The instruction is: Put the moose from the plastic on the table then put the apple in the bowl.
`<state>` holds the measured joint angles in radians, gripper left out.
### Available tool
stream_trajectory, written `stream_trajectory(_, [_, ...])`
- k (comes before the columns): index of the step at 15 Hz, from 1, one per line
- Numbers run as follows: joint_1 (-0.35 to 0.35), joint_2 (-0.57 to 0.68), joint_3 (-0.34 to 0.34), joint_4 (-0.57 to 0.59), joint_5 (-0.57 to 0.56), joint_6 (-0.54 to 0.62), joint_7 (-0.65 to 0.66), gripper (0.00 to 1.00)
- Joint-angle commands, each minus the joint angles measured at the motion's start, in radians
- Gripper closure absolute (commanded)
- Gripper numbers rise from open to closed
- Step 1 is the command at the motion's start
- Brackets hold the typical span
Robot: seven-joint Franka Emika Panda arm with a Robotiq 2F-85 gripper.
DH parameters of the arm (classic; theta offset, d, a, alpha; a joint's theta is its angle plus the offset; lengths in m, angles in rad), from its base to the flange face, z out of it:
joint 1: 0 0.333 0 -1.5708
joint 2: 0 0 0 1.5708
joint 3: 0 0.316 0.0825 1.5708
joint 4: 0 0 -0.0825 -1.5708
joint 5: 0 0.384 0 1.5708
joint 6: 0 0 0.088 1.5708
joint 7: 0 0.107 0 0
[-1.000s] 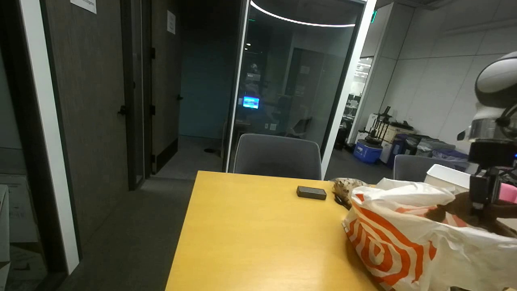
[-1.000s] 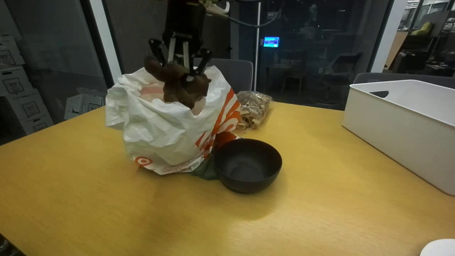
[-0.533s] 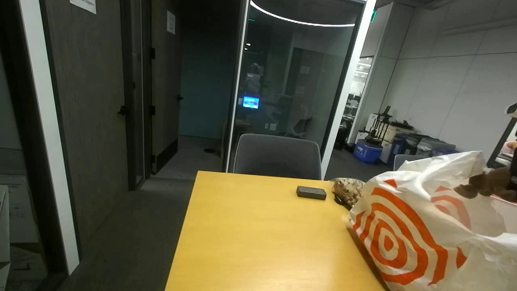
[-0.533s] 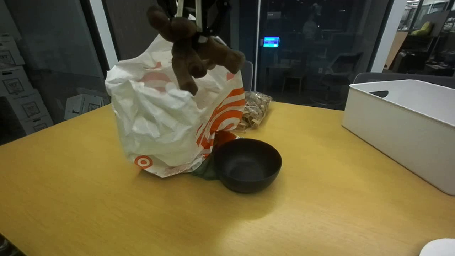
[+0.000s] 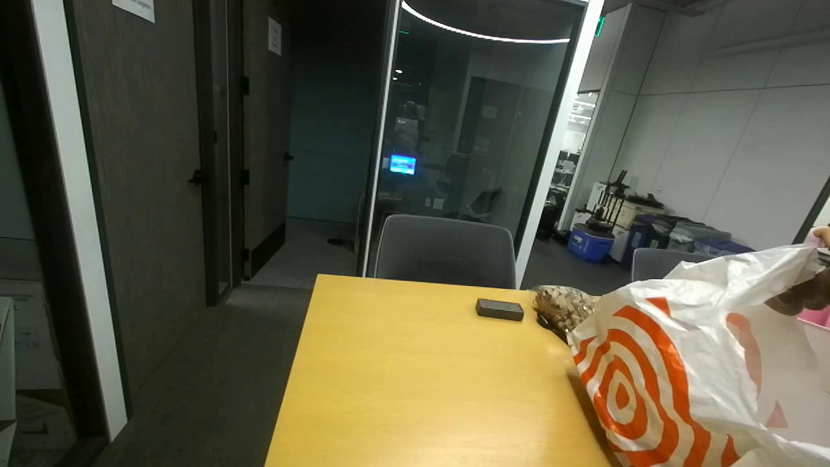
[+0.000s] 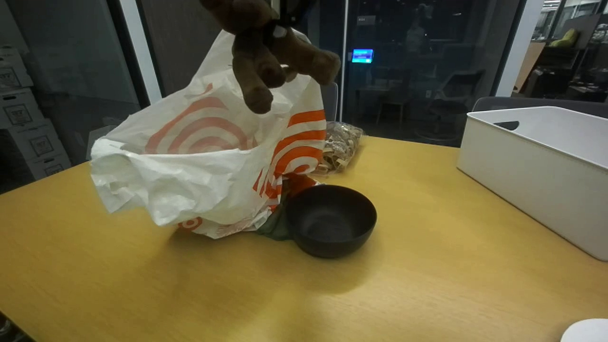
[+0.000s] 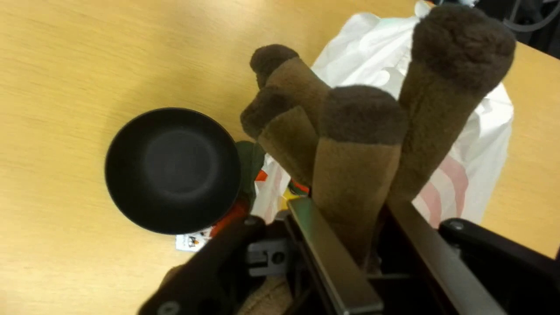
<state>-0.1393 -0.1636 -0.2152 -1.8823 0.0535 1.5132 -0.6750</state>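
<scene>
Dim room past a glass wall point(image 5: 480, 136), grey chair point(image 5: 446, 251) behind a light-wood table point(image 6: 394, 294). Gripper point(image 7: 350, 205) has its jaws drawn in on a brown plush moose point(image 6: 254, 59), legs dangling, held well above the table at the mouth of a white plastic bag point(image 6: 190, 185) with orange rings. Bag's edge peaks right up beside the toy; from where I stand, cannot tell whether the film is snagged or only brushing. Step in hand, I judge: getting the moose out of the bag, not yet set down. Next move would want a touch more height until the plastic drops away, then a sideways carry, a lowering to the wood, and release. Loose legs will likely flop; carried low, they could knock the black bowl point(image 6: 331, 225) just beside the bag. Second half seems not begun: no apple in the bowl, none I can make out. Reddish thing point(image 6: 298, 183) shows between bag and bowl, too hidden to name.
</scene>
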Motion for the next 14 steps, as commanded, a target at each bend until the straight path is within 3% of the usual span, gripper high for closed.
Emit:
stream_trajectory(1, [-0.002,-0.003,0.017,0.019,-0.166,-0.064,0.017,0.9])
stream_trajectory(3, [0.005,0.001,0.021,0.021,-0.256,-0.141,-0.031,0.9])
stream_trajectory(7, [0.02,0.005,0.02,0.013,-0.305,-0.245,-0.204,0.9])
stream_trajectory(12, [0.029,0.082,0.063,-0.045,-0.487,-0.28,-0.089,0.9])
stream_trajectory(14, [0.035,0.127,0.074,-0.06,-0.505,-0.294,-0.096,0.9])
